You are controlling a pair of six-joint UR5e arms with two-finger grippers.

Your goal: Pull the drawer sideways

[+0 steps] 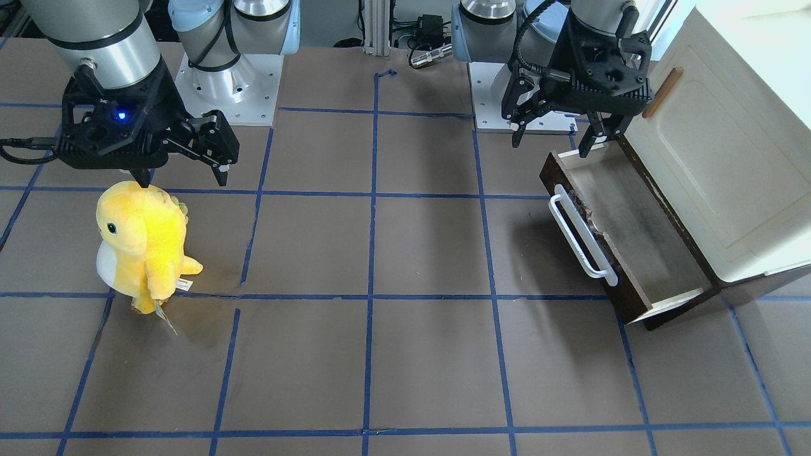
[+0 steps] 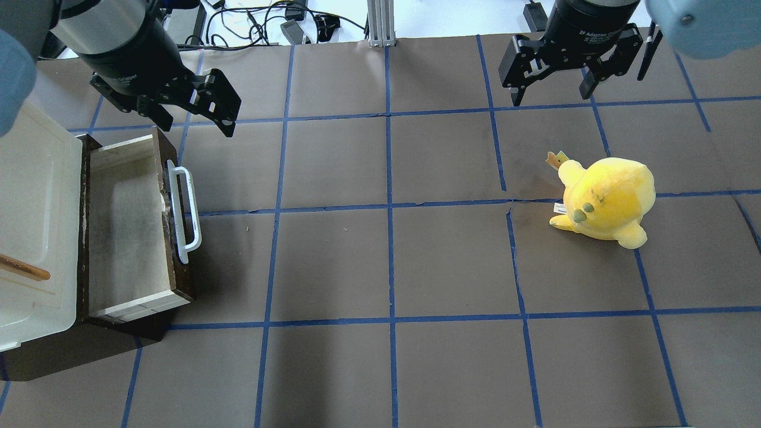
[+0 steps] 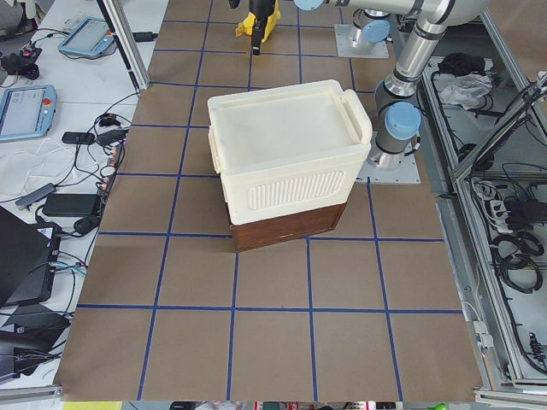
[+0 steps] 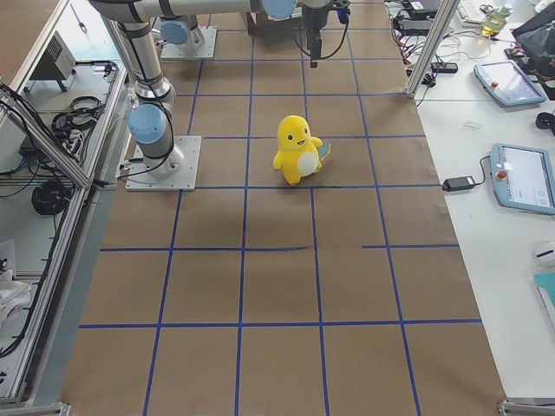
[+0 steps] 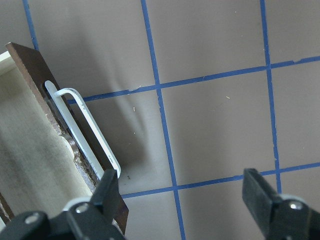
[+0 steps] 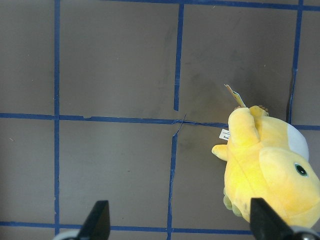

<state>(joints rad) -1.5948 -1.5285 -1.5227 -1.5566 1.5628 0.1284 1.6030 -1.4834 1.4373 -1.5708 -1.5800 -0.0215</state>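
Left pincer (image 1: 551, 142) agape near drawer's (image 1: 633, 221) front edge

Wood, plastic and plush on a dull, paper-like table cover.
Just under the left gripper's (image 1: 551, 140) jaws, the drawer (image 2: 122, 220) has a dark brown wooden front, chipped and rough along its top edge, a smooth glossy white handle (image 2: 194, 211) and a pale, scuffed matt inside. The cabinet (image 3: 291, 145) over it looks like smooth cream plastic, ribbed on one side. Below the right gripper's (image 2: 551, 95) jaws, the toy (image 1: 146, 234) is fuzzy yellow cloth. Both grippers look matt black plastic. The table (image 1: 431, 253) is matt brown, lined with blue tape.
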